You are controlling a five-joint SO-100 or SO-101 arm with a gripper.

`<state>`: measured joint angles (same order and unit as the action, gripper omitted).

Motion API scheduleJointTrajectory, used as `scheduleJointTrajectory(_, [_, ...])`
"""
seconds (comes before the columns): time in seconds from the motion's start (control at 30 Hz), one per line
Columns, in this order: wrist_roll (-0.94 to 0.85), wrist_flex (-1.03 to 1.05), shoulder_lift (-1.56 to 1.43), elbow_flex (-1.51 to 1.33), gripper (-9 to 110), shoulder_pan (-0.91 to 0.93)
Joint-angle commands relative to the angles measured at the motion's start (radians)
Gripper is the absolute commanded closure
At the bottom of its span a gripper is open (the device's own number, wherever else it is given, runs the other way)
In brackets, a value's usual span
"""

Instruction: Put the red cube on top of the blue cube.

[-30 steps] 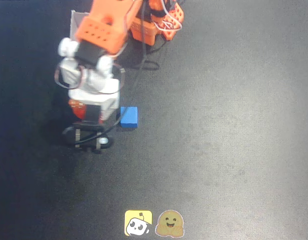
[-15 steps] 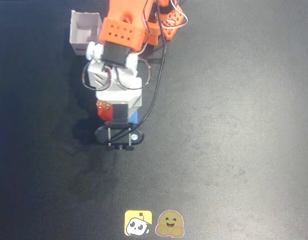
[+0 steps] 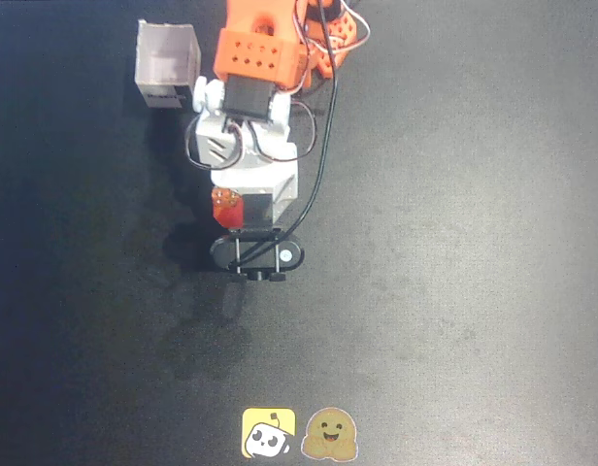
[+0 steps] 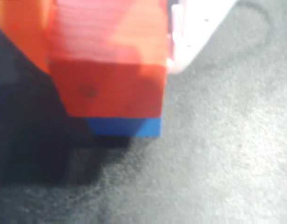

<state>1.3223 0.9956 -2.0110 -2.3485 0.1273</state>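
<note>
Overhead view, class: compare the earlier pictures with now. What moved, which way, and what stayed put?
The arm carried the red cube rightward until the gripper covered the blue cube; it stays shut on red. The white box and stickers stayed put.

- arm (image 3: pixel 255 58) is mostly bright orange plastic, top block has rows of small holes
- white wrist section (image 3: pixel 252 170), black servo
- black cable (image 3: pixel 323 126) looping alongside
- black oval camera bracket (image 3: pixel 257 254)
</note>
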Motion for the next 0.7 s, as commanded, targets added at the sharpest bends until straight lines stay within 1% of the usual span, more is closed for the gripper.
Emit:
scheduleJointTrajectory(0.0, [0.009,-0.037,-0.028,0.005,99,-0.006])
scheduleJointTrajectory(0.57, [0.035,-0.075,-0.034,-0.083,98,0.006])
scheduleJointTrajectory(0.67, [0.044,-0.075,-0.055,-0.098,96,0.006])
